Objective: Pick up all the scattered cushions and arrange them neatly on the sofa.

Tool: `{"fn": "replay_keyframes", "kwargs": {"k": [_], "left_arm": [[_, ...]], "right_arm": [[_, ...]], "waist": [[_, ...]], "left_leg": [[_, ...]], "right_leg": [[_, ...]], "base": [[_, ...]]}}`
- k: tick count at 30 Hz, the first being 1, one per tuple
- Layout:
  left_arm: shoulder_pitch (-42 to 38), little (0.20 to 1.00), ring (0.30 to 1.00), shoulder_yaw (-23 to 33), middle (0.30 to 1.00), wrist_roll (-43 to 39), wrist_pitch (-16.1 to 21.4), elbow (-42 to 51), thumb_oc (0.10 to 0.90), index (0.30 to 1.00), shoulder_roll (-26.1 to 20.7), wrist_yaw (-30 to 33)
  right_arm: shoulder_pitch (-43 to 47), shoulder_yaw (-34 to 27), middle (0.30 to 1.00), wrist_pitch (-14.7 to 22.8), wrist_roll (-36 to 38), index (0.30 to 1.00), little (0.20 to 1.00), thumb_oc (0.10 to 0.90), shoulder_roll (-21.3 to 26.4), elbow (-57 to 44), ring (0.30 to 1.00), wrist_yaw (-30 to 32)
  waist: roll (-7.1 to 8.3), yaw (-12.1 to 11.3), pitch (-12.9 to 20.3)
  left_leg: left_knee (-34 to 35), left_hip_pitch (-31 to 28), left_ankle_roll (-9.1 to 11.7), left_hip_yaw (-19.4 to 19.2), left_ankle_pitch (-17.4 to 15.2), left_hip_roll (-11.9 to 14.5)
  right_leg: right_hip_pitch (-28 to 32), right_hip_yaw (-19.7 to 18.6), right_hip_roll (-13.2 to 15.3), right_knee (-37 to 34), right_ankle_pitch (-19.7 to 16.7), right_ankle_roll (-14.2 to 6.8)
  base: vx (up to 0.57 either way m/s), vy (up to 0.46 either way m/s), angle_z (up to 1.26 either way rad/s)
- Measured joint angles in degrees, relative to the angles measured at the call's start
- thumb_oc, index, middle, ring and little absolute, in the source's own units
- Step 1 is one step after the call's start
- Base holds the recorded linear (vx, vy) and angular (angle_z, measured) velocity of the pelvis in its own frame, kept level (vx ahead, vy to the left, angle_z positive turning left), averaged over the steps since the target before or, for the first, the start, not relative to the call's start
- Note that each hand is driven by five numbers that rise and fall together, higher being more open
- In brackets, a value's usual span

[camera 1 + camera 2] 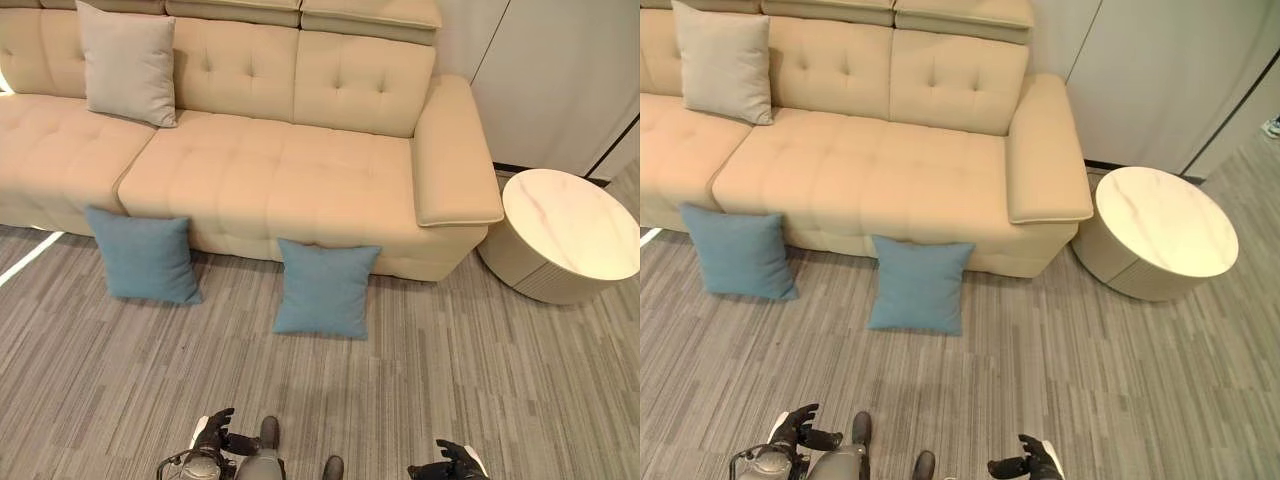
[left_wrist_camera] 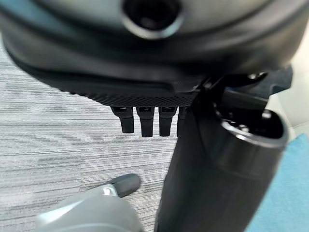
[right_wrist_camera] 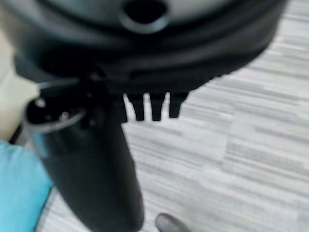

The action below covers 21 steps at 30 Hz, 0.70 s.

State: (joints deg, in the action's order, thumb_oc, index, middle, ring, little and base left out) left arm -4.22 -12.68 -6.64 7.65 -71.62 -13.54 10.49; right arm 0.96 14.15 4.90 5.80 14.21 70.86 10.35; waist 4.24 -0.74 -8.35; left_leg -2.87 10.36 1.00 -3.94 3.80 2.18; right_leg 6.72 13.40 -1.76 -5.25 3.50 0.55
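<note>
Two blue cushions lean upright against the front of the beige sofa: one cushion at the left, the other cushion near the middle. A grey cushion stands on the seat against the backrest. My left hand and right hand hang low at the bottom edge, well short of the cushions, fingers relaxed and holding nothing. In the left wrist view the left hand has straight fingers over carpet, with a blue cushion at the edge. The right hand looks the same, blue cushion beside it.
A round white side table stands right of the sofa's armrest. White wall panels rise behind it. Grey striped carpet stretches between me and the sofa.
</note>
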Motion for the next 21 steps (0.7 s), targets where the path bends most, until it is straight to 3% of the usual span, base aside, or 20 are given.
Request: {"fn": "replay_keyframes", "kwargs": {"k": [1,4,5,6,7,10,13,14,16,19,20,21], "left_arm": [[0.29,0.9,0.9,-0.39,0.9,0.04,-0.22,-0.18,0.8,0.9,0.05,-0.04],[0.42,0.9,0.9,-0.55,0.9,0.08,-0.46,0.04,0.8,0.9,0.27,-0.17],[0.7,0.9,0.9,-0.6,0.9,0.08,-0.48,0.13,0.8,0.9,0.16,-0.16],[0.67,0.9,0.9,-0.6,0.9,0.08,-0.53,0.1,0.8,0.9,-0.06,-0.18],[0.17,0.9,0.9,-0.63,0.9,0.08,-0.54,0.21,0.8,0.9,-0.45,-0.17],[-0.23,0.9,0.9,-0.78,0.9,0.07,-0.53,0.18,0.8,0.9,-1.23,-0.14],[-0.43,0.9,0.9,-0.8,0.9,0.09,-0.5,0.3,0.8,0.9,-1.59,-0.14],[-0.44,0.9,0.9,-1.12,0.9,0.27,-0.47,0.2,0.8,0.9,-1.5,-0.17],[-0.09,0.9,0.9,-1.13,0.9,0.77,-0.62,-0.04,0.8,0.9,-1.51,-0.23],[0.81,0.9,0.9,-1.31,0.9,1.23,-0.59,-0.18,0.8,0.9,-1.27,-0.99],[1.48,0.9,0.9,-1.28,0.9,1.24,-0.58,-0.26,0.8,0.9,-1.3,-1.17],[1.96,0.9,0.9,-1.37,0.9,1.28,-0.59,-0.26,0.8,0.9,-1.08,-1.2]], "right_arm": [[-0.49,-0.04,0.9,-0.1,-0.01,0.9,0.9,0.8,-0.25,0.35,0.9,-0.02],[-1.26,-0.12,0.9,-0.44,-0.08,0.9,0.9,0.8,-0.56,0.43,0.9,-0.24],[-1.32,-0.09,0.9,-0.44,-0.22,0.9,0.9,0.8,-1.07,0.28,0.9,-0.33],[-0.98,-0.05,0.9,-0.39,-0.24,0.9,0.9,0.8,-1.4,0.08,0.9,-0.34],[-0.22,-0.07,0.9,-0.37,-0.23,0.9,0.9,0.8,-1.67,-0.69,0.9,-0.39],[1.93,-1.09,0.9,0.25,-0.24,0.9,0.9,0.8,-0.98,-2.73,0.9,-0.24],[2.43,-0.55,0.9,0.76,-0.27,0.9,0.9,0.8,-1.53,-3.85,0.9,-0.38],[2.75,0.03,0.9,0.78,-0.51,0.9,0.9,0.8,-1.6,-4.09,0.9,-0.54],[3.16,0.13,0.9,0.74,-0.54,0.9,0.9,0.8,-1.67,-4.25,0.9,-0.91],[2.91,-0.39,0.9,0.62,-0.47,0.9,0.9,0.8,-1.72,-4.16,0.9,-1.22],[2.78,-0.37,0.9,0.58,-0.56,0.9,0.9,0.8,-1.79,-4.12,0.9,-1.38],[2.38,-0.41,0.9,0.43,-0.72,0.9,0.9,0.8,-1.68,-3.72,0.9,-1.36]], "waist": [[0.05,-0.03,0.28],[0.14,0.03,0.39],[-0.11,-0.04,0.41],[-0.14,-0.02,0.42],[-0.22,-0.04,0.34],[-0.96,-0.15,-0.38],[-1.16,-0.03,-0.69],[-1.62,-0.24,-0.8],[-1.15,-0.03,-1.0],[-0.63,0.41,-1.27],[-0.42,0.58,-1.16],[-0.54,0.68,-1.15]], "left_leg": [[0.9,-1.01,-0.69,-0.16,1.89,-0.36],[4.72,-5.08,-2.53,-0.77,1.6,-2.73],[6.01,-7.16,-3.71,-1.28,1.15,-3.48],[6.11,-7.64,-4.33,-1.28,0.68,-3.73],[6.39,-8.34,-5.18,-1.32,0.07,-4.19],[7.16,-11.6,-6.29,-1.55,-0.84,-4.14],[7.38,-14.03,-6.2,-1.32,-2.23,-4.15],[7.92,-14.74,-6.29,-1.09,-3.82,-3.98],[7.94,-15.37,-5.37,-1.63,-3.45,-4.01],[7.93,-16.94,-4.16,-1.28,-5.14,-3.46],[7.91,-17.82,-3.23,-0.87,-5.75,-2.92],[7.91,-18.3,-3.11,0.01,-5.84,-2.24]], "right_leg": [[0.35,-0.89,0.52,0.72,0.72,-0.71],[-0.75,-3.07,3.35,6.43,3.13,-2.66],[-3.57,-4.31,5.04,14.39,6.27,-4.73],[-5.12,-4.63,5.63,17.71,7.13,-5.55],[-8.56,-5.95,6.53,25.83,7.91,-6.81],[-14.1,-5.96,8.04,37.07,8.59,-8.14],[-16.36,-5.77,7.95,35.74,8.54,-8.12],[-18.1,-5.64,7.66,30.69,8.32,-7.8],[-19.75,-5.67,7.63,24.63,6.34,-6.45],[-21.85,-5.61,7.15,17.39,-1.65,-6.36],[-20.16,-4.0,6.85,14.51,-6.61,-5.85],[-18.4,-3.15,5.96,12.46,-7.82,-3.03]], "base": [[0.18,0.189,-0.16],[0.13,0.163,-0.07],[0.1,0.168,-0.11],[0.17,0.253,-0.08],[0.09,0.132,0.0],[0.12,0.079,-0.01],[0.2,0.017,0.09],[0.12,-0.016,-0.02],[0.13,-0.025,-0.05],[0.2,-0.072,0.04],[0.16,-0.075,0.12],[0.18,-0.08,0.17]]}}
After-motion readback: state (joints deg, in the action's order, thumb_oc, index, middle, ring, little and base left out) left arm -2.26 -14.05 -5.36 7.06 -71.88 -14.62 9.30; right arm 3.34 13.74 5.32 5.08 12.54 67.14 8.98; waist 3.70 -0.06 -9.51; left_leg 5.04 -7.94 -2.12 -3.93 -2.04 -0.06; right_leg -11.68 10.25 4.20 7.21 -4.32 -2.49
